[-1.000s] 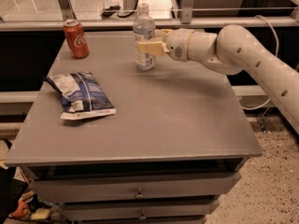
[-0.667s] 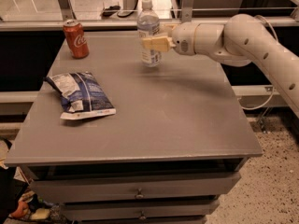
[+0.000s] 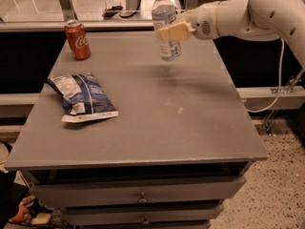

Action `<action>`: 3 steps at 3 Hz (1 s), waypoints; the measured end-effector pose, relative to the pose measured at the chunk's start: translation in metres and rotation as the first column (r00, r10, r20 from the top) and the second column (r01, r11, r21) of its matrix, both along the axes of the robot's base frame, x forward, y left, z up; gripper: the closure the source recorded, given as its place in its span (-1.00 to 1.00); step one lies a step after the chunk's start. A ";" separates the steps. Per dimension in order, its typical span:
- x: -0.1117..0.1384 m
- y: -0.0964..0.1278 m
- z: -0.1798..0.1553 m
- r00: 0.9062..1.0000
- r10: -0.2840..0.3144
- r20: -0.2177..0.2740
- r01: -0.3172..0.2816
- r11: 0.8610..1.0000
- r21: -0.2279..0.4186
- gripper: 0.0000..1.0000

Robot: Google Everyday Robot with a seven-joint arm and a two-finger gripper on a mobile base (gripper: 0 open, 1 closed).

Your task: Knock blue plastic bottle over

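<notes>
The blue plastic bottle (image 3: 164,23) is clear with a white cap and a pale label. It is at the back of the grey table (image 3: 143,123), right of centre, leaning slightly, and its base seems to hover just above the tabletop over a faint shadow. My gripper (image 3: 172,31) reaches in from the right on the white arm (image 3: 248,13). Its cream fingers (image 3: 177,31) are closed across the bottle's middle.
A red Coca-Cola can (image 3: 77,39) stands at the back left corner. A blue-and-white crinkled snack bag (image 3: 82,98) lies on the left side. Drawers sit under the tabletop. A counter edge runs behind the table. Speckled floor is at the right.
The gripper and the bottle have moved together to the right and upward. The bottle's base has risen off its earlier spot on the table. The can and the bag have not moved.
</notes>
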State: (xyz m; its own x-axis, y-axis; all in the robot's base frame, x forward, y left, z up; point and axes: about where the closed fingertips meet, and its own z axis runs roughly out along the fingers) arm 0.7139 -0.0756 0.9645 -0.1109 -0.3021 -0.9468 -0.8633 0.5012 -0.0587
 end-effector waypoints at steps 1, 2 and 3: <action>-0.003 -0.017 0.010 0.999 -0.016 -0.045 0.012 0.996 -0.090 1.00; -0.006 -0.029 0.011 0.994 -0.046 -0.102 0.024 0.978 -0.206 1.00; -0.012 -0.041 -0.004 0.980 -0.102 -0.168 0.033 0.927 -0.373 1.00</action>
State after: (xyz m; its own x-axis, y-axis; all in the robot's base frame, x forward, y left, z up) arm 0.7021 -0.1166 0.9607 -0.3023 -0.6094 -0.7330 -0.8414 0.5319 -0.0953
